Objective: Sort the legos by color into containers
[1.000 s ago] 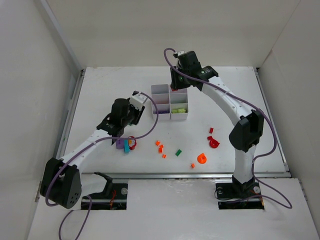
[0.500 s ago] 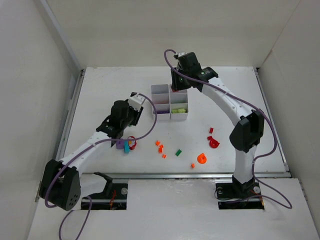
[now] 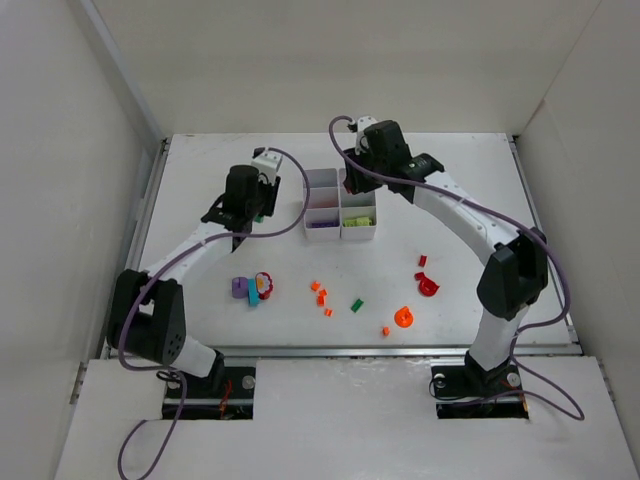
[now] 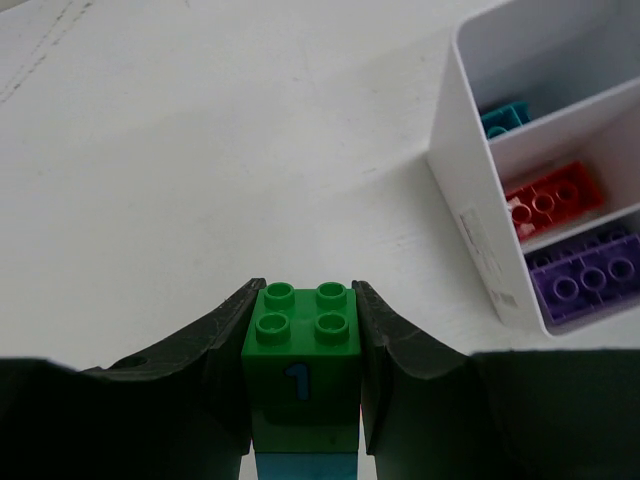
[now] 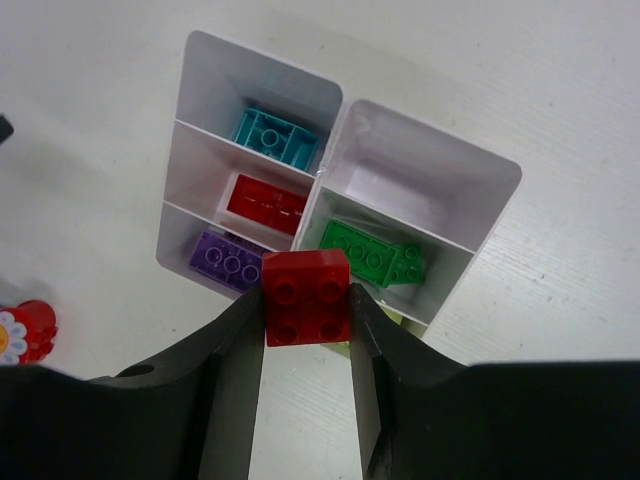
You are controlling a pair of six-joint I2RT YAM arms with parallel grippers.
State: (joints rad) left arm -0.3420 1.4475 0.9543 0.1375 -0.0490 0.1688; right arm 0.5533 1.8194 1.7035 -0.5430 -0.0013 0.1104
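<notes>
Right claw (image 5: pixel 305 290) hovers above the white tray (image 5: pixel 432 150), clamped on a red brick (image 5: pixel 305 300), and my left claw (image 4: pixel 305 300) sits near the tray's left wall, pinching a green brick (image 4: pixel 303 335) stacked on a blue piece (image 4: pixel 303 466). Drop-off time, I reckon. Red belongs in the middle-left compartment with the stored red brick (image 5: pixel 265 205), so I must centre over it and lower before letting go, and green crosses to the right column after.
</notes>
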